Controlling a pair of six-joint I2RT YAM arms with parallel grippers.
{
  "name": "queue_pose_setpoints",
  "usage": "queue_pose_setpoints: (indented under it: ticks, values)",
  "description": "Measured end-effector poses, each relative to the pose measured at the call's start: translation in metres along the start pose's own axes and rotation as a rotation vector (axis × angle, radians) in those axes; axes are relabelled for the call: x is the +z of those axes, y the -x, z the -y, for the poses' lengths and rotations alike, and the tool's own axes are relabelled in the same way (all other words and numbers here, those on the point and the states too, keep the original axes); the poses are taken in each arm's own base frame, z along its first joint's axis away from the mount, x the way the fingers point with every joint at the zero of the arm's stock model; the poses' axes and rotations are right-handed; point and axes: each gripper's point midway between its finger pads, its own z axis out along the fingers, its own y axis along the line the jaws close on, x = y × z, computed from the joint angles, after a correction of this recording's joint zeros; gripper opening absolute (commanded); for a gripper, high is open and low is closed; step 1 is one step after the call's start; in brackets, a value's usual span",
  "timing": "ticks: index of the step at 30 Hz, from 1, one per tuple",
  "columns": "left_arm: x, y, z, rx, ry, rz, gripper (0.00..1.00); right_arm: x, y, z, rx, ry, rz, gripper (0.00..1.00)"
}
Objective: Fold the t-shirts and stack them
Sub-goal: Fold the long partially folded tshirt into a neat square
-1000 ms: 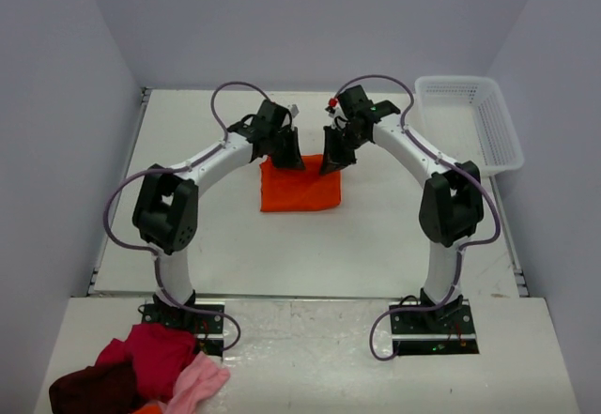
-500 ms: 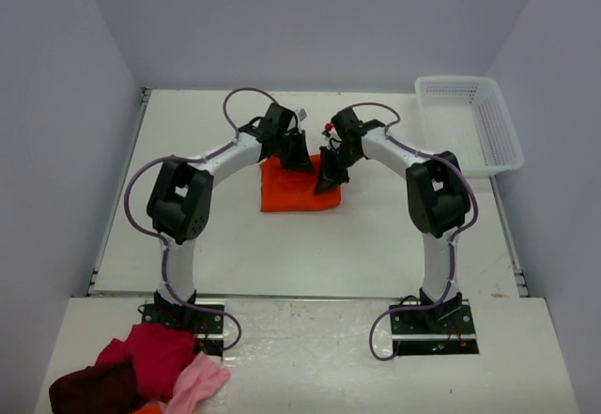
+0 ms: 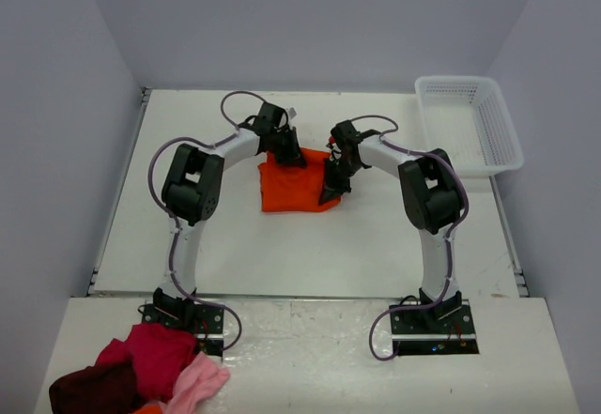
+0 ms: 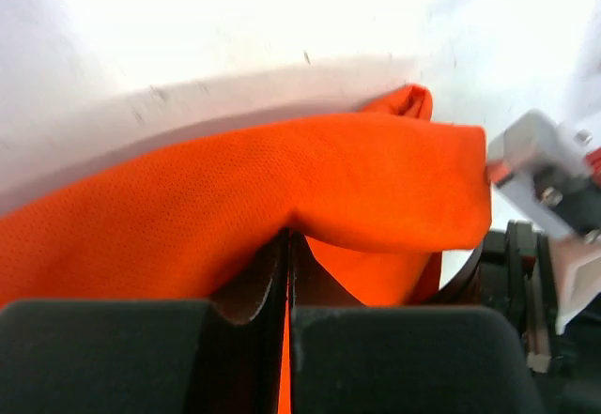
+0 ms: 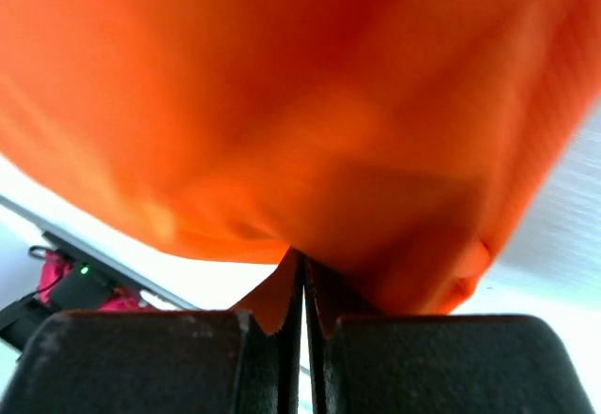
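A bright orange t-shirt (image 3: pixel 294 186) lies folded into a rough square in the middle of the white table. My left gripper (image 3: pixel 291 155) is shut on its far left edge; in the left wrist view the orange cloth (image 4: pixel 282 179) is pinched between the closed black jaws. My right gripper (image 3: pixel 331 191) is shut on the shirt's right edge; in the right wrist view the cloth (image 5: pixel 310 104) drapes over the closed jaws and fills the view. Both held edges are lifted slightly over the shirt.
A white plastic basket (image 3: pixel 468 121) stands at the table's far right corner. A pile of red, dark red and pink clothes (image 3: pixel 141 372) lies on the near shelf at the left, in front of the left arm's base (image 3: pixel 183 315).
Both grippers have moved down toward the table, the right one also a little nearer to me. The orange shape has stayed about as wide as before.
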Motion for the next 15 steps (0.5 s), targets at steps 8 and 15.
queue_pose_setpoints:
  ticks: [8, 15]
  values:
    - [-0.003, 0.058, -0.006, 0.021, -0.038, 0.100, 0.00, 0.005, -0.005, 0.010, 0.019, -0.031, -0.006, 0.00]
    - [-0.013, 0.074, -0.015, 0.051, -0.020, 0.142, 0.00, 0.005, -0.005, 0.010, 0.019, -0.032, -0.006, 0.00]
